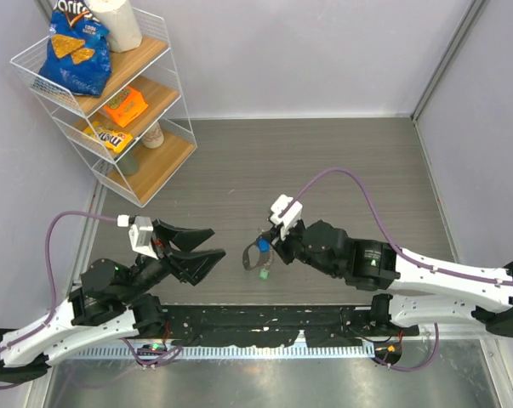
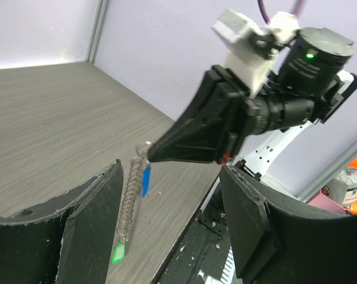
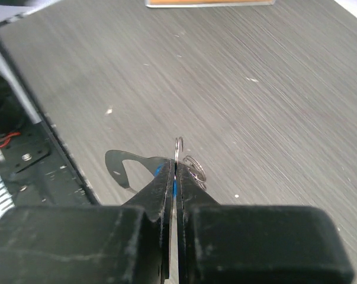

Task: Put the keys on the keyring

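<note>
Left gripper (image 2: 172, 225): fingers spread wide, holding nothing; they frame the dangling chain from the left wrist view.
Right gripper (image 1: 265, 246): fingers pressed together, pinching the top of the keyring (image 2: 131, 198) at the fingertips.
Keyring position: hangs off the table, straight below the right fingertips and between the 2 grippers.
Long axis: near vertical, top end at the pinch, free end pointing down.
Keys: blue-headed key (image 2: 145, 180) sits high, just under the pinch; green-headed key (image 2: 118, 254) hangs at the bottom end.
Step in hand: judged late, since both keys seem to hang from the loop; whether they are fully threaded cannot be told.
Next move: likely lowering the bundle gently and parting the right fingers.
</note>
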